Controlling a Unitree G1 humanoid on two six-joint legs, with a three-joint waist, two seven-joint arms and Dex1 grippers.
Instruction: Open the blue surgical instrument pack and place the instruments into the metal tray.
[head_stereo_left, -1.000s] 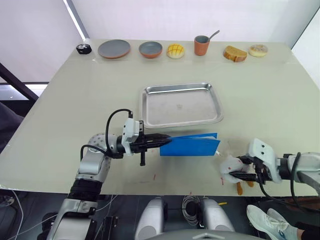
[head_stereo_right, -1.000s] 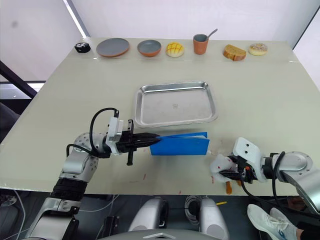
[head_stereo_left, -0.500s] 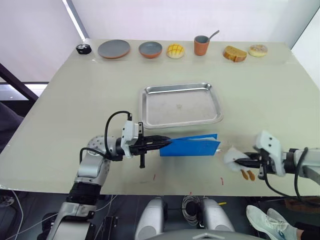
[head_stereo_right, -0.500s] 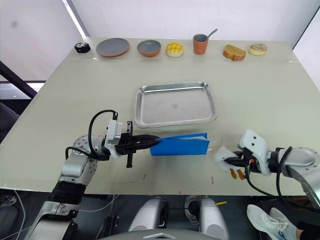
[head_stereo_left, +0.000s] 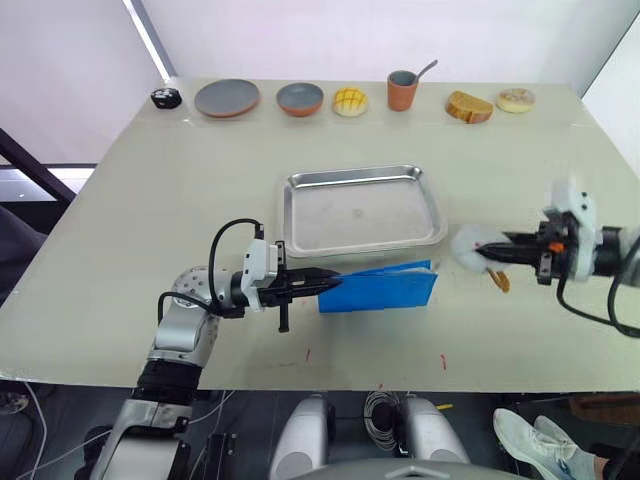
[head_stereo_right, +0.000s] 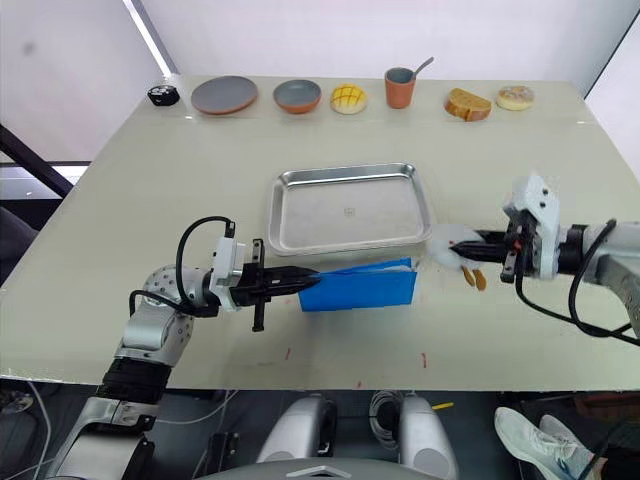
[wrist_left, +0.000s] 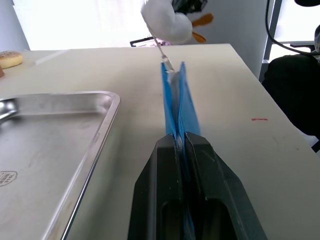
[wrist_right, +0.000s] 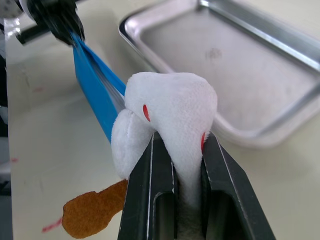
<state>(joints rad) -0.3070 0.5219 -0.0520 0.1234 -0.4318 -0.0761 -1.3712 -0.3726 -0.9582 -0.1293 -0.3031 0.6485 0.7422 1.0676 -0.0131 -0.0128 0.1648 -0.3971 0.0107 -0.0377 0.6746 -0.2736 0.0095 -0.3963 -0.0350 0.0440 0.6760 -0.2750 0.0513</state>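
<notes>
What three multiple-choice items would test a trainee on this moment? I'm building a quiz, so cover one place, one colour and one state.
1. Where is the blue surgical instrument pack?
A. inside the tray
B. on the table beside the near rim of the metal tray
C. at the far edge by the plates

2. What colour are the feet of the plush toy?
A. orange
B. green
C. black

3. What is the left gripper doing?
A. open above the tray
B. shut on the cup
C. shut on the pack's end

Answers: 1 B, the pack stands just outside the rim. 2 A, orange feet dangle by the right gripper, which grips the toy. 3 C, the left wrist view shows both fingers clamped on the blue edge.
</notes>
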